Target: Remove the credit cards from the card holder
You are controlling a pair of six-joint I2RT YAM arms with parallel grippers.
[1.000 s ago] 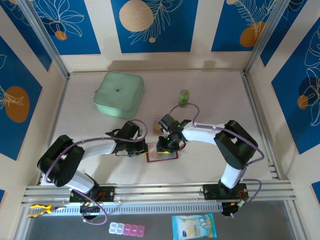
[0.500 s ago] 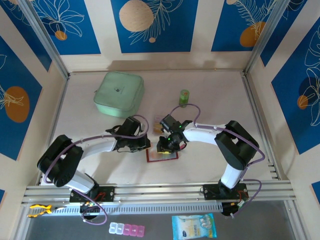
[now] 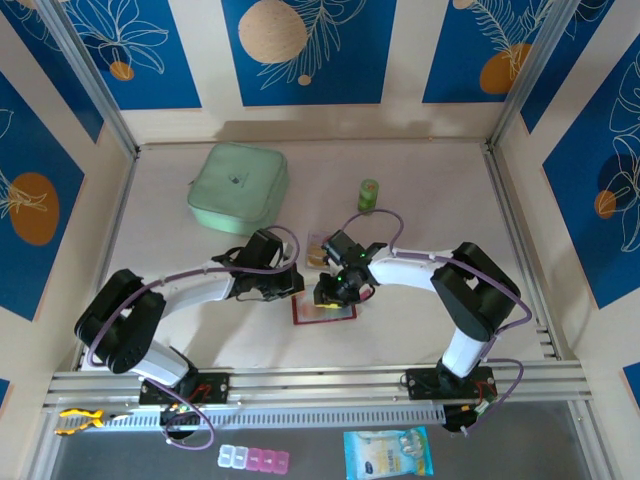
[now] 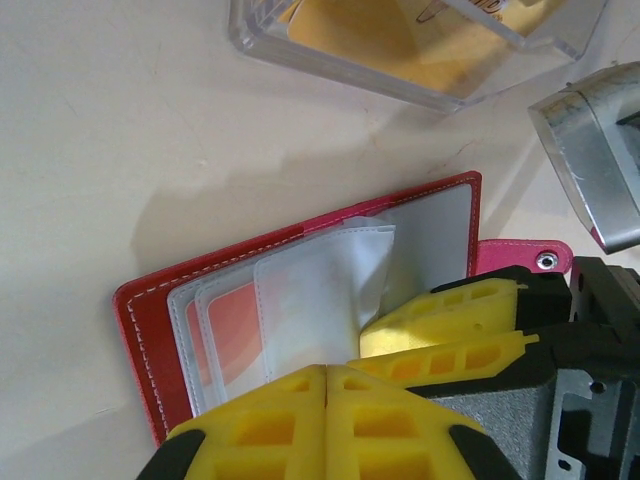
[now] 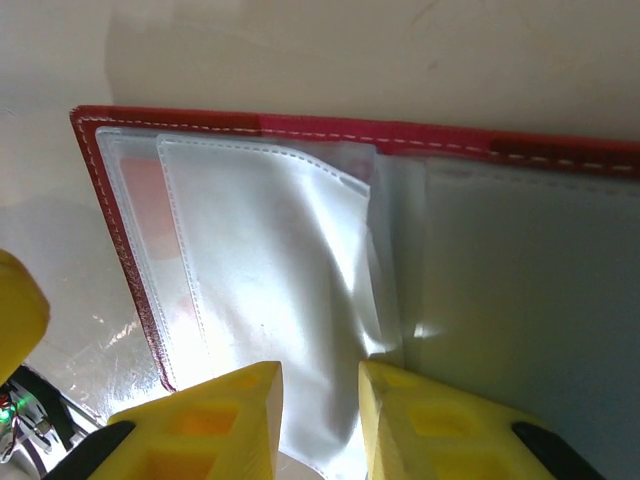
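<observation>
At the far left of the table (image 3: 430,190) we see a pale-green pouch (image 3: 237,190). Our left gripper (image 4: 326,372) has its yellow fingers pressed fully together, tips over the left edge of the red card holder (image 3: 322,311); whether they touch it we cannot tell. The holder lies open, a reddish card (image 4: 228,322) tucked in a pocket. Our right gripper (image 5: 318,375), jaws narrowly parted, sits low over a lifted clear pocket leaf of the holder. Just beyond sits a clear plastic case (image 4: 300,60) holding tan cards (image 4: 400,40), and further right a small green bottle (image 3: 369,195)
</observation>
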